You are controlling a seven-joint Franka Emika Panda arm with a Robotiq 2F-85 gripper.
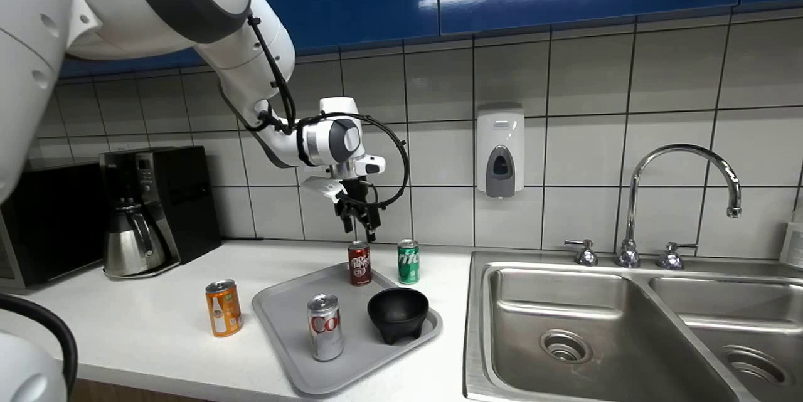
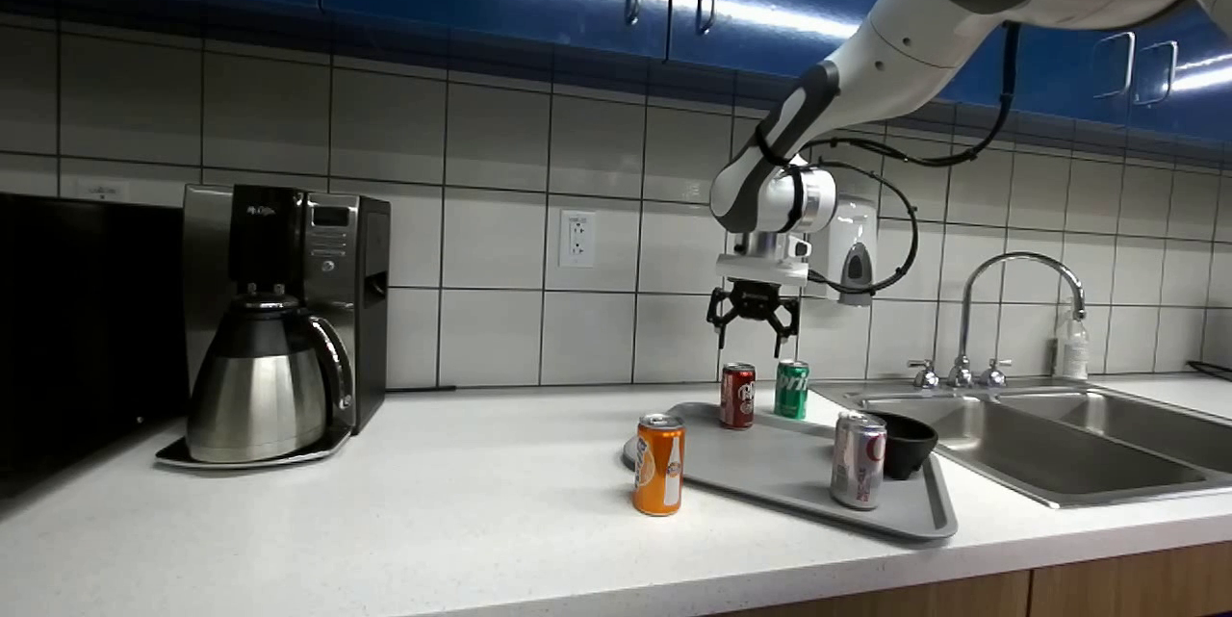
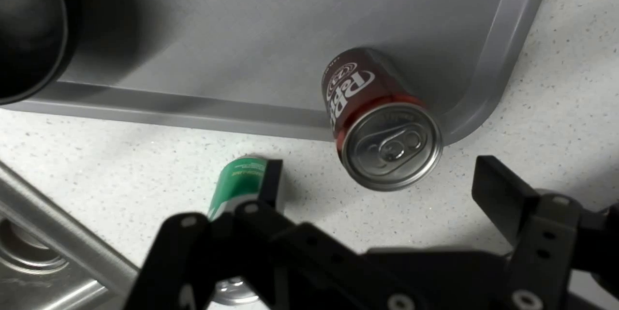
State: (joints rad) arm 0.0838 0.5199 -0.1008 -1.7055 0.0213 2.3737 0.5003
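My fingers (image 3: 500,199) are spread wide, hanging kinda higher than the Dr Pepper can (image 3: 379,121), which is standing on the gray tray (image 3: 242,49) near a corner, Sprite can (image 2: 792,391) beside it on the counter (image 2: 433,521)

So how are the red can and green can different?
The red can says Dr Pepper; the green can says Sprite. The red can stands on the tray; the green can stands off it, on the counter. The green can is nearer the sink than the red can. Both are upright, with silvery tops.
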